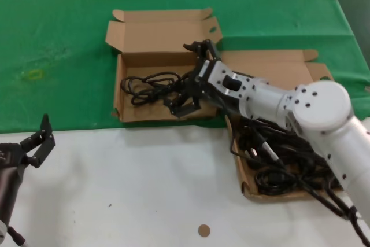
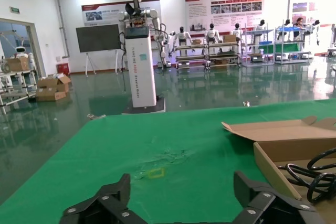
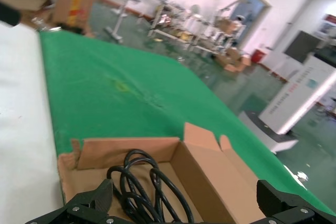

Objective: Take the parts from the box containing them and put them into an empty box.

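The left cardboard box (image 1: 128, 111) lies open on the green cloth with one black coiled cable (image 1: 147, 83) in it. The right box (image 1: 247, 186) holds several tangled black cables (image 1: 283, 169). My right gripper (image 1: 188, 78) reaches across over the left box, open, with nothing between its fingers, just over the right end of that cable. In the right wrist view the gripper (image 3: 184, 208) straddles the cable (image 3: 142, 187), which lies on the box floor (image 3: 86, 179). My left gripper (image 1: 38, 140) is open and parked at the left over the white table; it shows open in the left wrist view (image 2: 184, 203).
Green cloth (image 1: 58, 56) covers the far half, white table (image 1: 133, 183) the near half. A small brown disc (image 1: 203, 230) lies near the front edge. Both boxes' lids (image 1: 162, 30) are folded back. The left wrist view shows the left box's wall (image 2: 270, 171).
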